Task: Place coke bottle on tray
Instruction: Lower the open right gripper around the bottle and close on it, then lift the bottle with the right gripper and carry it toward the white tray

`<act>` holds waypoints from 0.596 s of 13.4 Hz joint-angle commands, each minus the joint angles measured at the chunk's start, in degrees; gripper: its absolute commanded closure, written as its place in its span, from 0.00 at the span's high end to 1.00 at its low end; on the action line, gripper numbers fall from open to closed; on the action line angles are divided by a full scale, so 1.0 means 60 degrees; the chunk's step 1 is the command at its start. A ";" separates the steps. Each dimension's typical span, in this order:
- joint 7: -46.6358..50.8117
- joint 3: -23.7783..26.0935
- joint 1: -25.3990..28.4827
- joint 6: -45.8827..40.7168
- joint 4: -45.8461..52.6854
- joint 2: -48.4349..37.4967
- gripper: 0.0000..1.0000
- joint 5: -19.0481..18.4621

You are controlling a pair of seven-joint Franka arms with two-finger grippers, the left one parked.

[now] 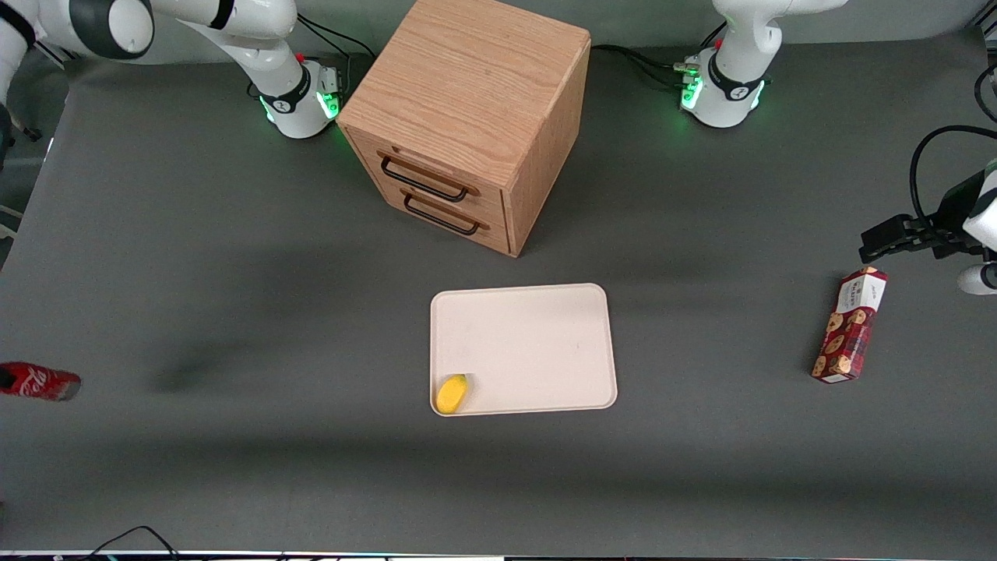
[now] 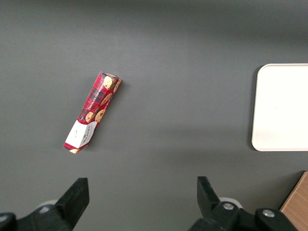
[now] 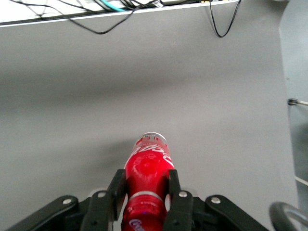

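Observation:
The coke bottle (image 1: pixel 43 382), red with white script, shows at the working arm's end of the table, its neck end cut off by the front view's edge. In the right wrist view my gripper (image 3: pixel 147 182) is shut on the coke bottle (image 3: pixel 150 161), with the black fingers (image 3: pixel 118 188) pressed against both sides of its shoulder and its base pointing away from the wrist. The gripper itself is outside the front view. The cream-white tray (image 1: pixel 545 327) lies flat at mid-table, well apart from the bottle, and also shows in the left wrist view (image 2: pixel 281 106).
A small yellow object (image 1: pixel 452 393) lies in the tray's corner nearest the front camera. A wooden drawer cabinet (image 1: pixel 467 117) stands farther from the front camera than the tray. A red cookie box (image 1: pixel 849 326) lies toward the parked arm's end.

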 commanded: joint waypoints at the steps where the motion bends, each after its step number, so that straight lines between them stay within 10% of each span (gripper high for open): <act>1: 0.0582 -0.0055 0.0867 -0.1193 -0.0668 -0.1589 0.00 -0.0380; 4: 0.1746 0.0468 0.1746 -0.2324 -0.0726 -0.2586 0.00 -0.0321; 8: 0.4808 0.3175 0.1792 -0.2707 -0.0784 -0.2707 0.00 -0.0336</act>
